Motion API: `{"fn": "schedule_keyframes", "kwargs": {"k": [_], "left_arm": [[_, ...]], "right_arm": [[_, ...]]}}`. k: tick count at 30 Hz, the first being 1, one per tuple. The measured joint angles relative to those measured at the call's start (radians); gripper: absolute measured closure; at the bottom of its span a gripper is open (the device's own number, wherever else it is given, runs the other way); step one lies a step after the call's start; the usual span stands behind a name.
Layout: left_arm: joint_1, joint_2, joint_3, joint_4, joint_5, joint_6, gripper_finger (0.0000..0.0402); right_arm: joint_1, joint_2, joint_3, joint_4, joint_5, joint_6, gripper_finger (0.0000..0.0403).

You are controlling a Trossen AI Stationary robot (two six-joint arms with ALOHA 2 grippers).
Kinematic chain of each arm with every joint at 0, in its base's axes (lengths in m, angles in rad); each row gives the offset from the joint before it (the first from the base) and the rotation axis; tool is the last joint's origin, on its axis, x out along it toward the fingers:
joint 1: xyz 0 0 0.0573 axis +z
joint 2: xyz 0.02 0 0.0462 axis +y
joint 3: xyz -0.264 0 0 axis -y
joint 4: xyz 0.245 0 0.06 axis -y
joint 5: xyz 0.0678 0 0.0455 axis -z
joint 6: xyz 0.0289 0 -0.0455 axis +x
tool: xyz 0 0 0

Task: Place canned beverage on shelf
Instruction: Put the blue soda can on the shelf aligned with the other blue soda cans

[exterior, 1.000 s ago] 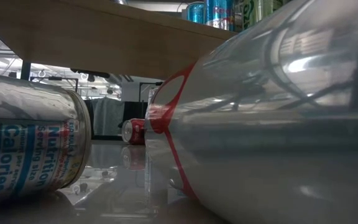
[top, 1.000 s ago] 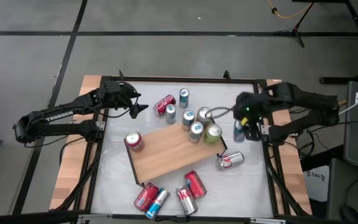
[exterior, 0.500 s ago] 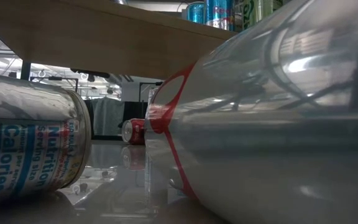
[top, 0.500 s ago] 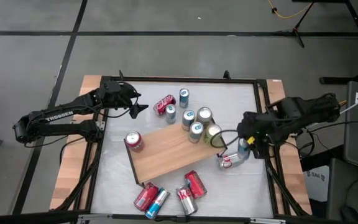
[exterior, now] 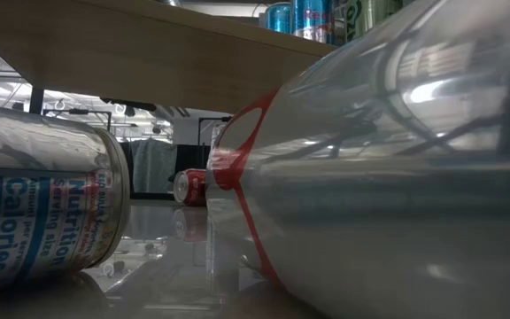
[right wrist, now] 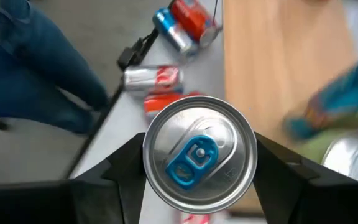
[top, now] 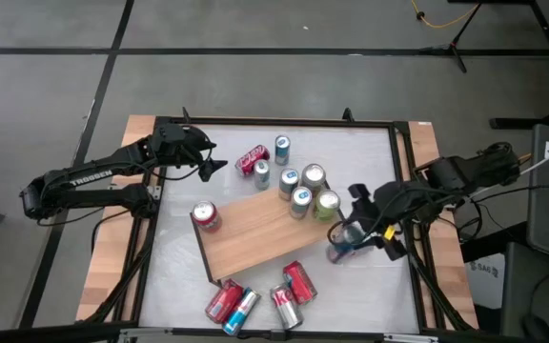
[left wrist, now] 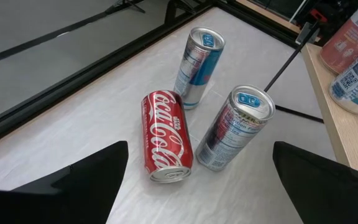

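Observation:
The shelf point(top: 255, 233) is a light wooden board on black legs, lying slantwise mid-table, with several cans point(top: 301, 198) standing at its far right end. A red can point(top: 205, 216) stands at its left corner. My right gripper point(top: 353, 232) hangs off the shelf's right end, shut on a silver can point(right wrist: 199, 155) with a blue tab. Under it a silver-and-red can point(top: 339, 252) lies on the table. My left gripper point(top: 208, 162) waits open at the far left, facing a lying red can point(left wrist: 166, 137) and two upright slim cans point(left wrist: 197, 59). My right gripper pinches the silver can by its side wall just below the top rim point(right wrist: 151, 163), one finger point(right wrist: 120, 168) on either side. The can's top faces the wrist, so the fingers run along the can. It is lifted clear above the table.
Several cans point(top: 255, 300) lie loose near the front edge, below the shelf. In the low view two of them point(exterior: 370, 177) point(exterior: 42, 204) lie right at the camera, under the shelf's underside point(exterior: 149, 53). A black rim point(top: 403, 191) frames the white tabletop. A person's legs point(right wrist: 36, 62) show beyond the table.
My right gripper has carried the silver can from beside the table's right rim toward the near edge and then left, toward the shelf's right end, turning as it went. It now hangs over the lying silver-and-red can. The hold stays the same.

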Motion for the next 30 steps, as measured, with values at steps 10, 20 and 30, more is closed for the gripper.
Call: {"fn": "schedule_keyframes", "kwargs": {"k": [10,20,30], "left_arm": [[0.0,0.0,0.0,0.0,0.0,-0.003,0.0007],[0.0,0.0,0.0,0.0,0.0,-0.008,0.0007],[0.0,0.0,0.0,0.0,0.0,-0.008,0.0007]], "right_arm": [[-0.027,0.112,0.0,0.097,0.06,-0.304,0.0178],[-0.132,0.152,0.0,0.144,-0.053,-0.394,0.0178],[-0.186,0.152,0.0,0.155,-0.061,-0.49,0.0178]]}}
